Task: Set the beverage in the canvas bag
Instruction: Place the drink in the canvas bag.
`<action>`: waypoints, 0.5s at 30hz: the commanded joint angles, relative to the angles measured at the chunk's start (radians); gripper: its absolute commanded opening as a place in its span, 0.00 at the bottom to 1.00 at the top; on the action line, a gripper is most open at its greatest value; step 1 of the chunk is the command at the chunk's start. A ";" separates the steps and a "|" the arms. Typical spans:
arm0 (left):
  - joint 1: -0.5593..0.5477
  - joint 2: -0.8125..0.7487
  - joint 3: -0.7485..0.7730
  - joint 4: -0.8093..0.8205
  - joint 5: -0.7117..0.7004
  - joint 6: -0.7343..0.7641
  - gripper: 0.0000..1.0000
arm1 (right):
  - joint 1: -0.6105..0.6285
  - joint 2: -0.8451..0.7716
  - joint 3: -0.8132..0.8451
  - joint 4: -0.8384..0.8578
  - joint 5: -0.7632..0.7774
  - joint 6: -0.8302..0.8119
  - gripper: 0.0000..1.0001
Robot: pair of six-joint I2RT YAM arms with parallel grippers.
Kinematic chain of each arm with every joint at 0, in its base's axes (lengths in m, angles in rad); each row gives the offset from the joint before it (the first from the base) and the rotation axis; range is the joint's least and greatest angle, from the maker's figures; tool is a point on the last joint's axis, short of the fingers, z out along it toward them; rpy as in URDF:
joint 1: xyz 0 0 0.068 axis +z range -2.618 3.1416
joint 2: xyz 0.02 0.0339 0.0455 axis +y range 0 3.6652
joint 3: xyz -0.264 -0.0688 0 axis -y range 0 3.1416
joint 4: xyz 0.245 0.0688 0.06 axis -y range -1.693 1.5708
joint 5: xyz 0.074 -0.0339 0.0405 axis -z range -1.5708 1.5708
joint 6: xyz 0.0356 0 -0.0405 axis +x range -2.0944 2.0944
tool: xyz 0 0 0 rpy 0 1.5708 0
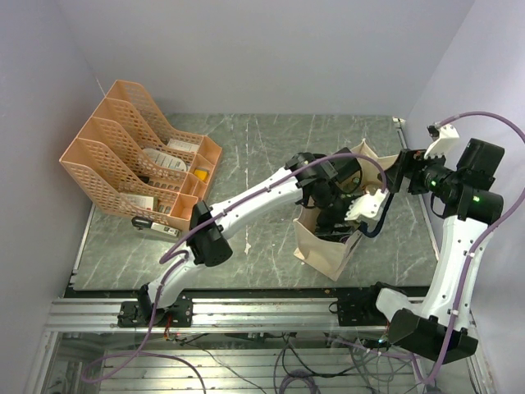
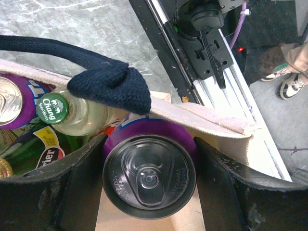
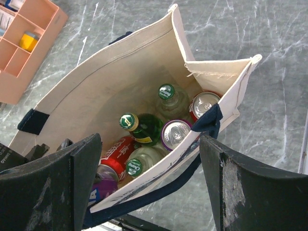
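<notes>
The cream canvas bag (image 1: 324, 250) stands open on the right part of the table, with navy handles (image 2: 108, 84). My left gripper (image 1: 336, 209) reaches down inside it, its jaws closed on the sides of a purple can (image 2: 149, 175) held upright by the bag's near wall (image 2: 216, 120). Beside it are a Chang bottle (image 2: 54, 108) and another purple can (image 2: 9, 98). In the right wrist view the bag (image 3: 106, 86) holds several bottles and cans, among them a red can (image 3: 115, 154). My right gripper (image 3: 159, 187) hovers wide open over the bag's rim, holding nothing.
Orange plastic file trays (image 1: 131, 156) with papers stand at the back left, also in the right wrist view (image 3: 29, 43). Walls close in the table on three sides. A metal rail (image 1: 246, 312) runs along the front edge.
</notes>
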 commanded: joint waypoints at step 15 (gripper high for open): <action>0.030 -0.032 -0.026 -0.052 0.177 -0.186 0.07 | 0.000 0.008 -0.043 0.019 -0.019 -0.035 0.83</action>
